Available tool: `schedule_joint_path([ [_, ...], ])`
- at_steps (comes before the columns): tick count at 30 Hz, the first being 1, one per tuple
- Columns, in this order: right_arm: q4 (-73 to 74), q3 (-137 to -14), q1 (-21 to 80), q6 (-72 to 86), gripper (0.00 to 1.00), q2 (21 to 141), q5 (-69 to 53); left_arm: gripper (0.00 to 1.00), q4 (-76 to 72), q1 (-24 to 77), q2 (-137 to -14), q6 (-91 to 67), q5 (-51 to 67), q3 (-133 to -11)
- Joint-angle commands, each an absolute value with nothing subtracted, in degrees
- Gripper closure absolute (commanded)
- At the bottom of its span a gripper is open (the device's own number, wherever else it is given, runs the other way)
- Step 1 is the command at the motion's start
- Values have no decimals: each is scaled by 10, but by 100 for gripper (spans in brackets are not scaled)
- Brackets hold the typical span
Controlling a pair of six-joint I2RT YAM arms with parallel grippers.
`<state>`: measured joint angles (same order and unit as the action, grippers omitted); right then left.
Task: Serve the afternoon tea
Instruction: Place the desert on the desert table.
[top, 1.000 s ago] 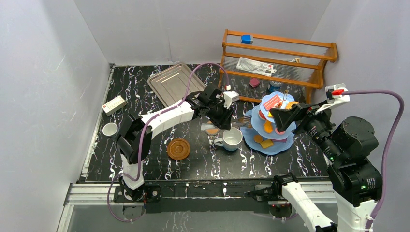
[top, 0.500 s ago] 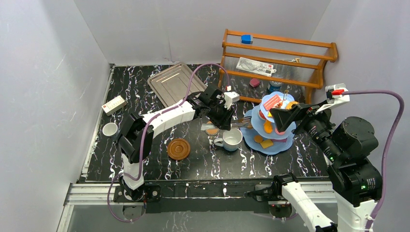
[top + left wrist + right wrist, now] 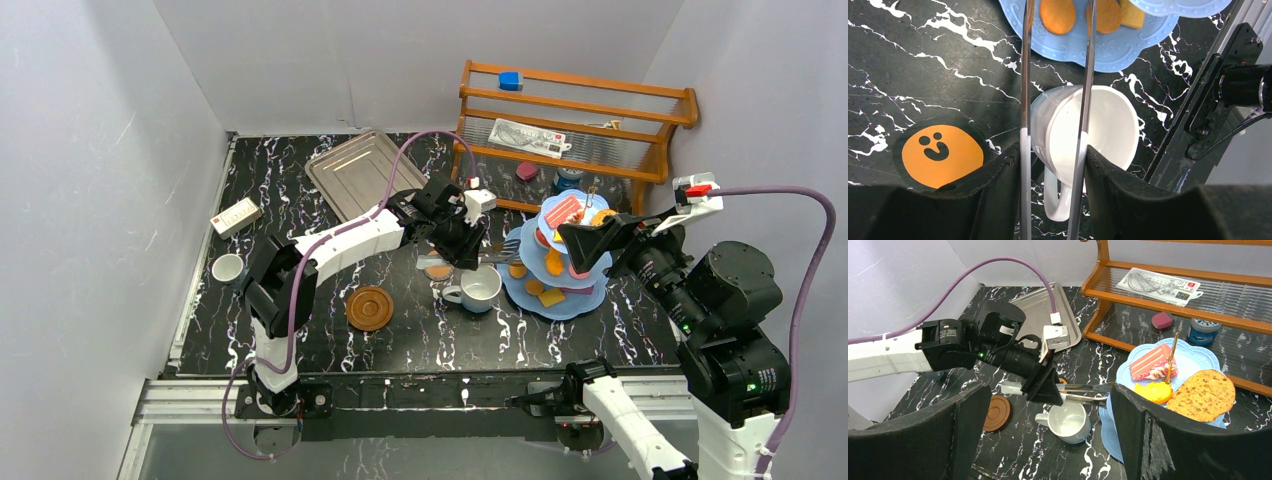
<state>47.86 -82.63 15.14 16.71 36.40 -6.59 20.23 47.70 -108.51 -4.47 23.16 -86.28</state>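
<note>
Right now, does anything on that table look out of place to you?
The orange smiley-face coaster lies down by the white mug, not under it. The mug stands straight on the black table, apart from the bare brown saucer, though cups usually sit on saucers.

Landmark white mug (image 3: 481,287): left gripper (image 3: 462,250) with tongs (image 3: 1026,75) hangs directly over it, blocking way down. On mug's right, blue stand (image 3: 1113,50) crowds in, gap possibly nil. Just left-behind, smiley coaster (image 3: 942,155). Bare tabletop (image 3: 420,330) left, between mug and brown saucer (image 3: 370,308).
</note>
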Motion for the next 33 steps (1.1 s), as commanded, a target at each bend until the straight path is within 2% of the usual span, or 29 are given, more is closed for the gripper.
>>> schedule_joint_path([
  [1,440,-825,153,163,1,357,-63,57,205,480,-1078,-36,237,-889],
  [9,440,-824,153,163,1,357,-63,61,205,480,-1071,-36,222,-891],
  [33,441,-825,154,164,1,358,-65,64,198,459,-976,-55,57,-835],
])
